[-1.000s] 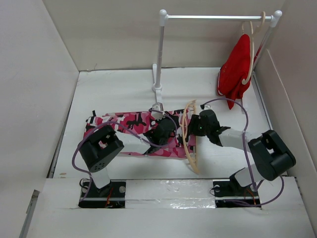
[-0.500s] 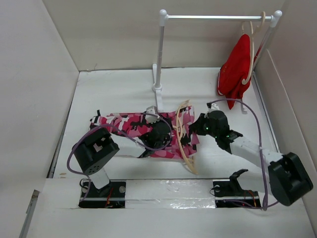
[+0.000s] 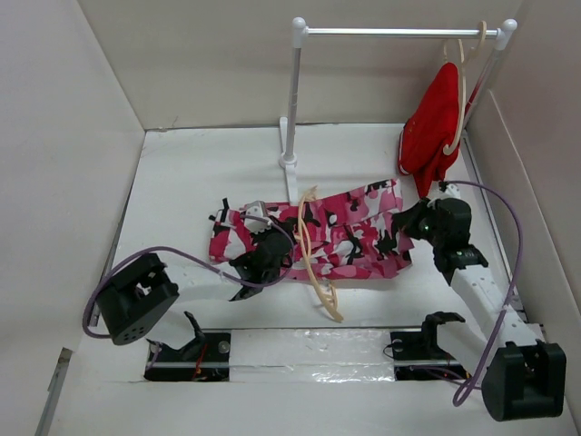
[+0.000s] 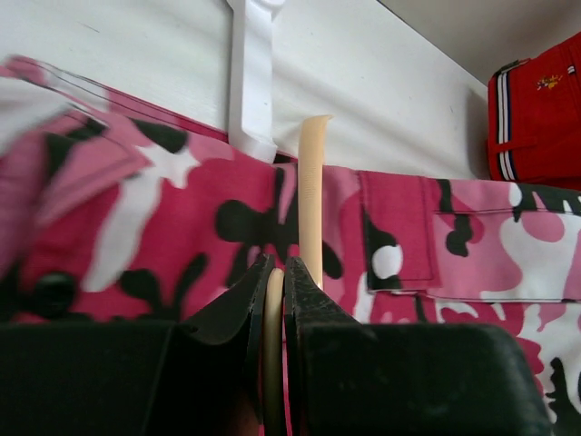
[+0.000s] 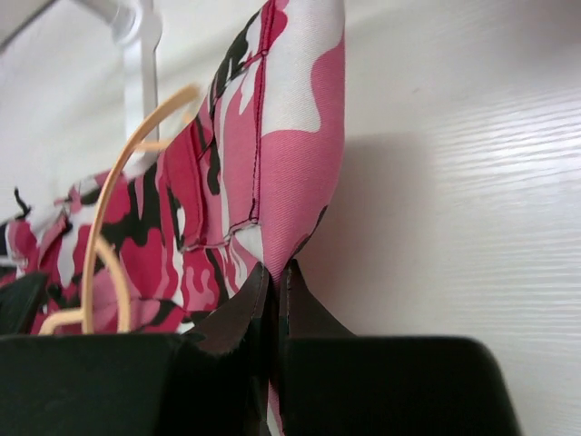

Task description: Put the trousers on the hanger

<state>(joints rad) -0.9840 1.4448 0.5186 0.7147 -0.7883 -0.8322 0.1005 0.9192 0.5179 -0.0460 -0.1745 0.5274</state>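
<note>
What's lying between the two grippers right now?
The trousers span that stretch, pinched by the right gripper; the left gripper clamps the hanger crossing them. The top view shows it.

2 hangers [image 3: 325, 295] [image 3: 462, 100]; 1 trousers [image 3: 354, 232]; 1 red garment [image 3: 431, 127]

The trousers [image 3: 354, 232] are spread across the table [image 3: 182, 182], before the rack [image 3: 292, 100]. The hanger [image 3: 307, 238] is laid over them (crosswise, near their middle) and pinched by the left gripper [image 4: 275, 272]. Their right end is pinched by the right gripper [image 5: 274, 272].
</note>
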